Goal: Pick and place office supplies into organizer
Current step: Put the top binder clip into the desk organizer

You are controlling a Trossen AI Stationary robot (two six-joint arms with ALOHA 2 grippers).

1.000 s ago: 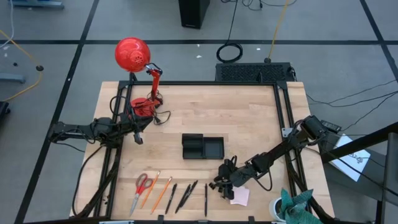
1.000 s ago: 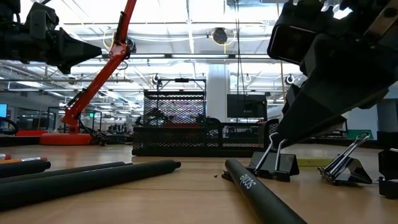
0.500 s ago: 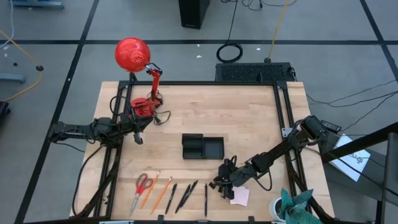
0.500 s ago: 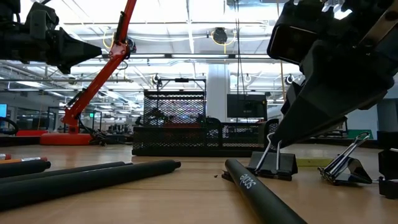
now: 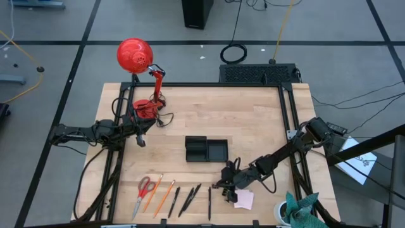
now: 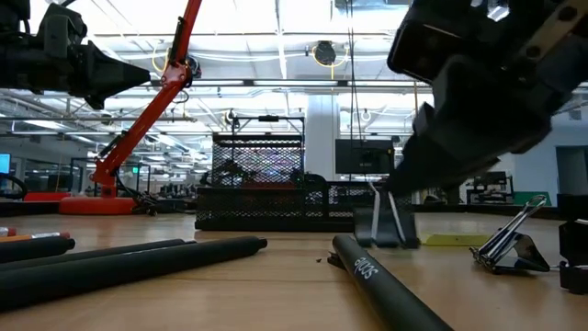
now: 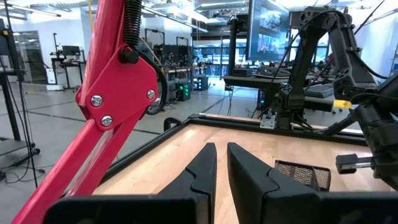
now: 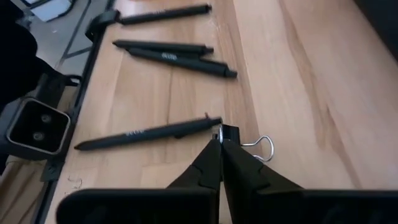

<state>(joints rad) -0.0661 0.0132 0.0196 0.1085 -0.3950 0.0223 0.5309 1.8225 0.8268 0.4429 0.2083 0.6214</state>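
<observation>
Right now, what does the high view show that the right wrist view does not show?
Only the high view shows the red-handled scissors, the orange pencils, the organizer, the red lamp and the left gripper waiting beside the lamp's base. Only the right wrist view shows the wire handle of the binder clip clearly. Both show the right gripper shut on that clip, beside the dark pens.
</observation>
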